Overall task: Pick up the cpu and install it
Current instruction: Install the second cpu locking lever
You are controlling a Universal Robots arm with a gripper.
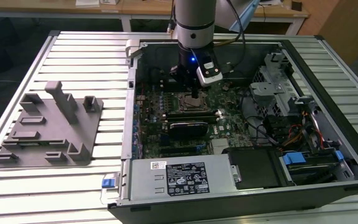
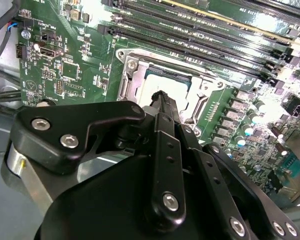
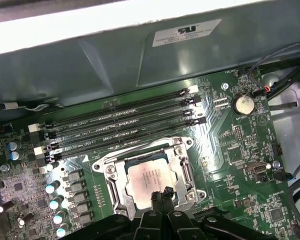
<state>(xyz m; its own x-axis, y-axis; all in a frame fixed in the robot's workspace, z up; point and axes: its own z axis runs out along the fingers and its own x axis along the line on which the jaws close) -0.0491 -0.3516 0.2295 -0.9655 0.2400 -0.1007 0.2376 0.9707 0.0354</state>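
Your arm is reaching straight down into the open computer case, its gripper hovering with fingertips pinched narrow and empty. The cpu is sitting in the socket frame on the motherboard, directly beneath the fingertips.

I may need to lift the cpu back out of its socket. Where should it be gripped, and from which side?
Probably by two opposite edges, from straight above: the cpu lies flat, recessed in the socket frame, so only its top and thin rim are reachable. The gripper hovers over it.
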